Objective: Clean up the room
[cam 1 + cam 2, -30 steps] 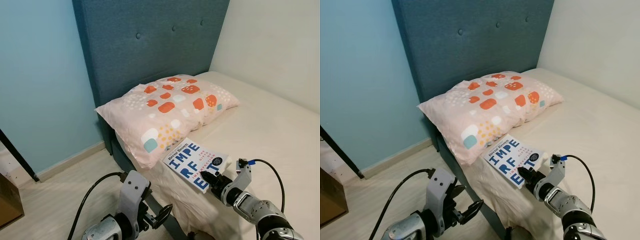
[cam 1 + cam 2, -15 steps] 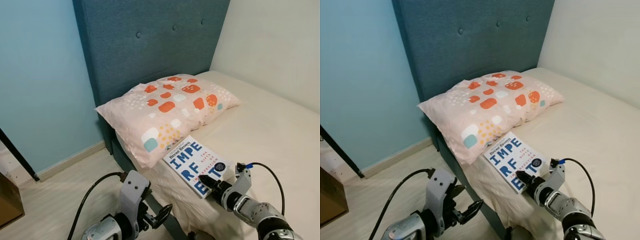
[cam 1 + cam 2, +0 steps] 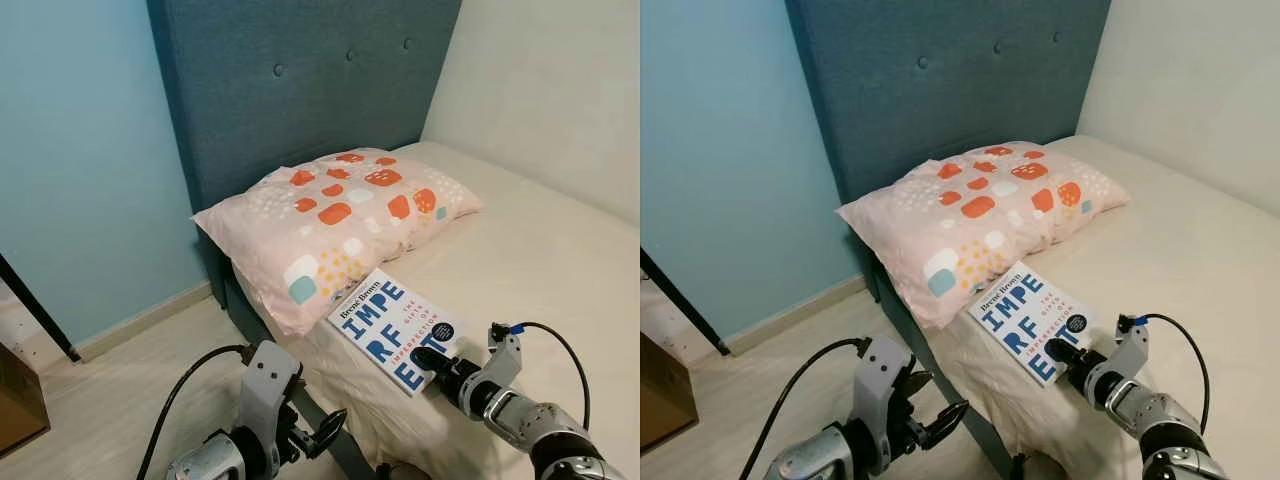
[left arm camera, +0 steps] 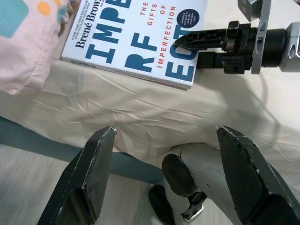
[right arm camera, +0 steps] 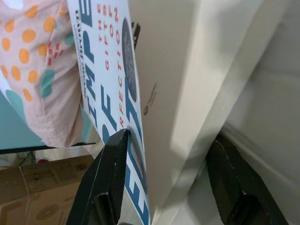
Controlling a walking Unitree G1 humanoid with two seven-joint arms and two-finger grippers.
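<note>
A white book [image 3: 390,325] with big blue letters lies flat on the cream bed [image 3: 540,260], just below a pink patterned pillow [image 3: 340,220]. My right gripper [image 3: 425,357] is open at the book's near corner. One black finger [image 4: 197,37] lies over the cover, the other [image 4: 211,58] beside the book's edge. In the right wrist view the book [image 5: 105,70] runs along one finger [image 5: 110,183]. My left gripper [image 3: 318,432] hangs open, low beside the bed over the floor, holding nothing.
A tall blue padded headboard [image 3: 300,90] stands behind the pillow, with a pale wall at the bed's far side. Light wood floor [image 3: 120,390] lies to the left of the bed. A brown box [image 3: 15,400] and a black slanted bar [image 3: 35,310] sit at the far left.
My right gripper has shifted slightly to the right along the book's near corner. The book's near end has come down and shifted slightly to the right; the left arm stays put.
</note>
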